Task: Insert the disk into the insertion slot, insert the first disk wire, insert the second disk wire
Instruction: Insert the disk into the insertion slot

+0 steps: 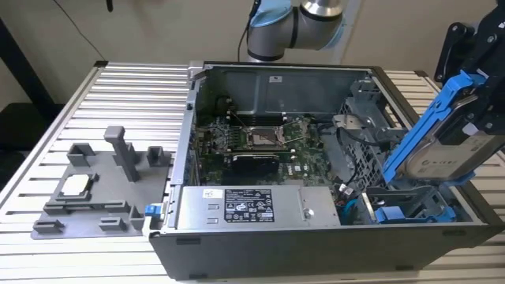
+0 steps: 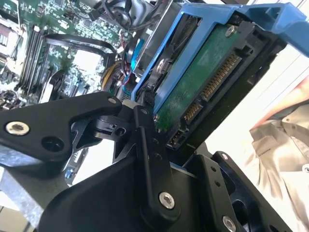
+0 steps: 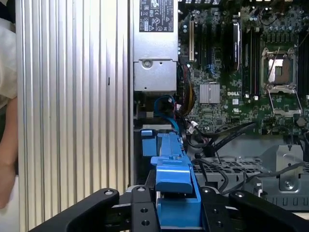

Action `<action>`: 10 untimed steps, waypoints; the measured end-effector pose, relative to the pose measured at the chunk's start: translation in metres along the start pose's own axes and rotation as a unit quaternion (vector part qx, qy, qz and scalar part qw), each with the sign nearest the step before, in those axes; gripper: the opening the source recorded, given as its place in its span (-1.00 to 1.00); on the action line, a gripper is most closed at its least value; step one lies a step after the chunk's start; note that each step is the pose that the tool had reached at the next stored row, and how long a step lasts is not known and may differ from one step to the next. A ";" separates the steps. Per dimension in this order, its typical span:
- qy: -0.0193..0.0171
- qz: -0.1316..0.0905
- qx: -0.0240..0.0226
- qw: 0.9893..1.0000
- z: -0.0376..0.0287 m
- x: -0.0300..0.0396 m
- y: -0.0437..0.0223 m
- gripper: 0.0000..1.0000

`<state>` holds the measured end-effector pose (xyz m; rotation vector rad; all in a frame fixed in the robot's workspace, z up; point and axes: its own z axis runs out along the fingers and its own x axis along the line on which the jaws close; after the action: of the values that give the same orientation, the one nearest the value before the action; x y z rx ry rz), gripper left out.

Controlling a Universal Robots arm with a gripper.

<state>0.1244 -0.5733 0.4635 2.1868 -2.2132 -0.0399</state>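
Gripper (image 3: 176,207) pinching the disk (image 1: 450,139) by its blue frame. It's tilted, up at the exterior view's right, low end just over the slot (image 1: 410,204), not in yet; step one underway by my read, both wires left to do; a blue cable (image 1: 352,207) lies beside the slot; inside the case (image 1: 316,251), board (image 1: 252,139) mid-frame, power supply (image 1: 245,207) along the lower wall.
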 end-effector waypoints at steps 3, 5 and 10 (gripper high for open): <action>0.000 0.000 0.000 1.000 0.0030 0.0000 -0.0007 -0.35; 0.000 0.000 0.000 1.000 0.0051 0.0000 -0.0011 -0.35; 0.000 0.000 -0.001 1.000 0.0107 0.0000 -0.0016 -0.35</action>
<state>0.1256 -0.5733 0.4528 2.1863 -2.2127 -0.0410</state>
